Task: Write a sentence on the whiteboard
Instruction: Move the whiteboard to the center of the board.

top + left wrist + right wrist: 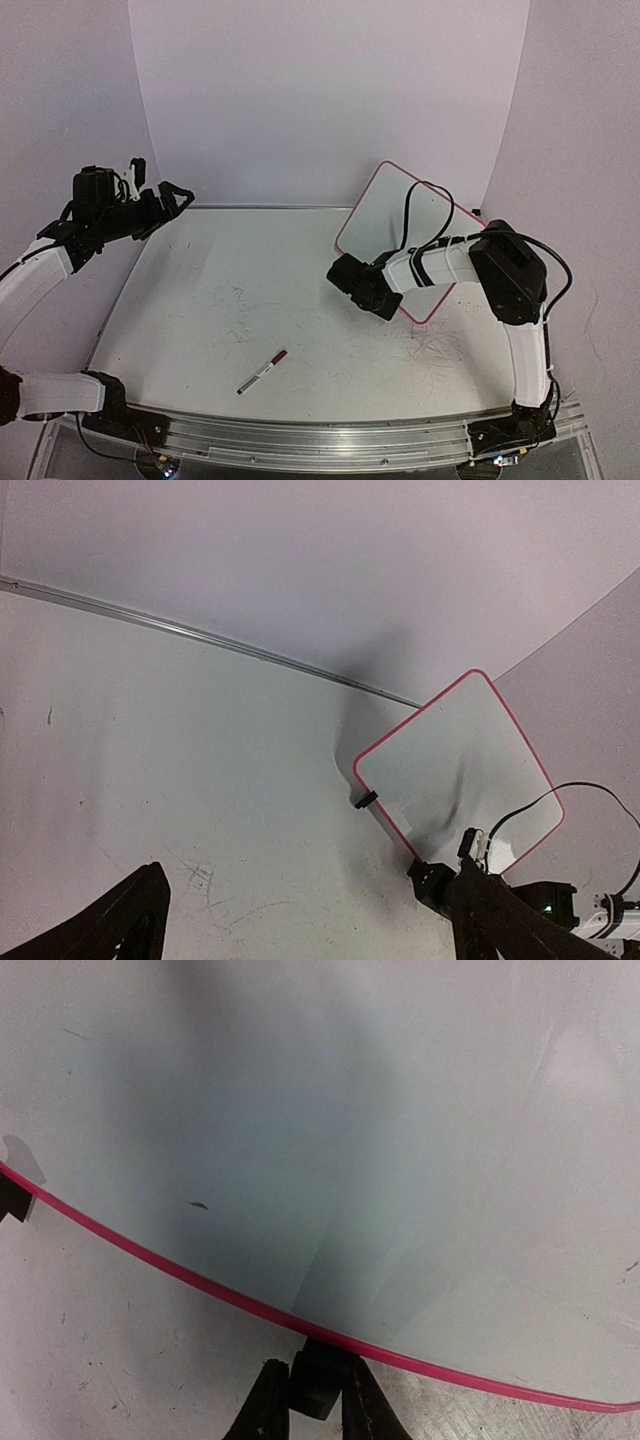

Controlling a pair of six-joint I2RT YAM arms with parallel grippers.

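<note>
In the top view the right arm (440, 262) covers part of the small white whiteboard with a thin red-pink frame (400, 205), and the right gripper (362, 287) hides its own fingertips. The thin marker pen with a dark red end (263, 371) is too small to tell if it is capped.

The right wrist view cuts the whiteboard (350, 1140) off at 3 edges. 1 black clip foot (12, 1200) is cut by the left edge, and a tiny dark mark (198, 1203) is unreadable.

The left gripper (305, 912) shows 2 fingers (120, 920) running off the bottom edge.

White whiteboard (385, 215) rimmed in thin red-pink, black clip foot (366, 800) on its edge. White marker (262, 372) with dark red cap. Off-white tabletop (250, 290) flecked with grey scuffs and dark scribbles. Pale lilac backdrop (330, 90), plain.
</note>
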